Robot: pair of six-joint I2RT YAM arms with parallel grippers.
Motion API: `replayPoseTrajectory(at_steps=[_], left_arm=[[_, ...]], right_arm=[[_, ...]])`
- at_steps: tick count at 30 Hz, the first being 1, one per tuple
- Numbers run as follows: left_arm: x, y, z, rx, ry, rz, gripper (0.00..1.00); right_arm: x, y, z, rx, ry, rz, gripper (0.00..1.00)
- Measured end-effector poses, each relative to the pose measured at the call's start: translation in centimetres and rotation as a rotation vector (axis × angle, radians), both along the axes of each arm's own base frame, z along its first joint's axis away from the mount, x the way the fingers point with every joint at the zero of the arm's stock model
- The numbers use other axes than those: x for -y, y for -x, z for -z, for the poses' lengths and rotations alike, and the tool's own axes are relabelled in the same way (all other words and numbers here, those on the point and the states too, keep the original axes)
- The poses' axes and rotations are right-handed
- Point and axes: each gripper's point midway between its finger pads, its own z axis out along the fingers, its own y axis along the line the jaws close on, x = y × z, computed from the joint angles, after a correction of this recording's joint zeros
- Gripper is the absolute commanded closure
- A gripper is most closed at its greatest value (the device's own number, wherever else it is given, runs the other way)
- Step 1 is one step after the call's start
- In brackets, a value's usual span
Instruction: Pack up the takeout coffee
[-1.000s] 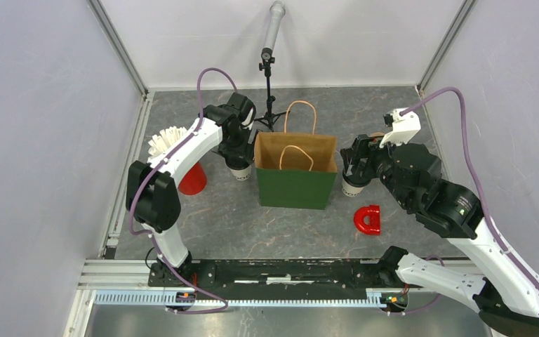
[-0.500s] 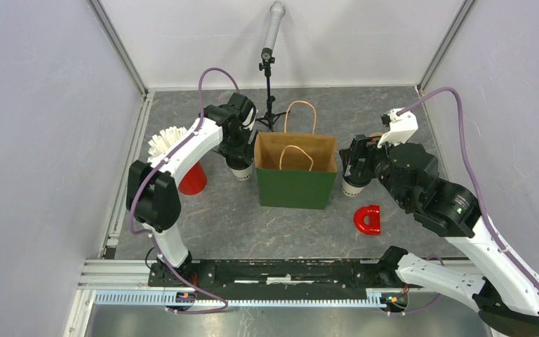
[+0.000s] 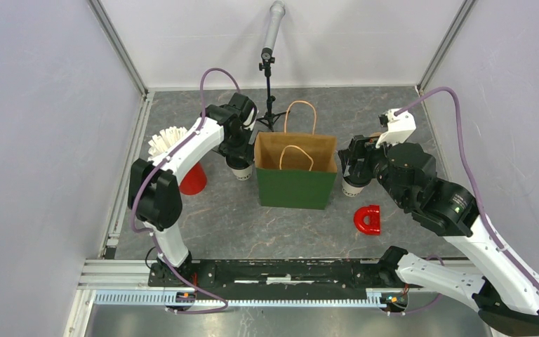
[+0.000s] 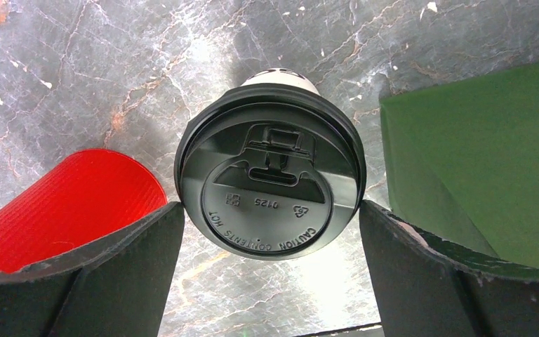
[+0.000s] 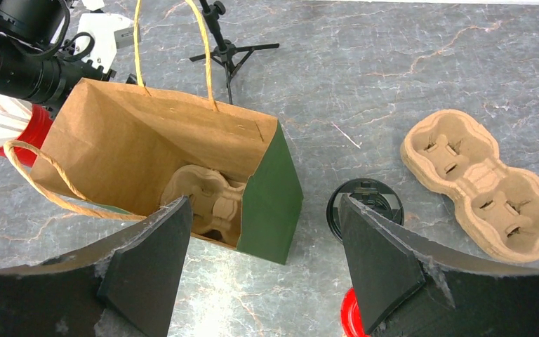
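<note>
A takeout coffee, a cream cup with a black lid, stands on the table left of the green paper bag. My left gripper hovers right over it, open, with the lid sitting between the fingertips. From above, that gripper hides part of this cup. A second lidded cup stands right of the bag. My right gripper hangs open to the right of the bag, holding nothing.
A brown cup carrier lies inside the bag, another on the table to the right. A red cup of white sticks stands by the left arm. A red piece lies near front right. A microphone stand rises behind the bag.
My right arm has hardly moved. The left gripper stays over the cup, hardly moved.
</note>
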Motion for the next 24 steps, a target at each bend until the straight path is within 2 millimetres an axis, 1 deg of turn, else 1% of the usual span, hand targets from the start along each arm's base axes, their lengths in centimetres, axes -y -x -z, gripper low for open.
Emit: replayPoseTrajectory(at_steps=[7, 15, 21, 24], left_arm=[[0.3, -0.6, -0.2, 0.014, 0.007, 0.000, 0.00], [0.5, -0.9, -0.4, 0.024, 0.012, 0.000, 0.00], [0.7, -1.4, -1.1, 0.045, 0.020, 0.002, 0.00], [0.7, -1.4, -1.1, 0.044, 0.019, 0.003, 0.01]], right_arm=[[0.0, 0.0, 0.2, -0.002, 0.002, 0.000, 0.17], [0.0, 0.0, 0.3, -0.002, 0.002, 0.000, 0.17], [0.0, 0.0, 0.4, -0.003, 0.003, 0.000, 0.17], [0.0, 0.0, 0.4, -0.003, 0.003, 0.000, 0.17]])
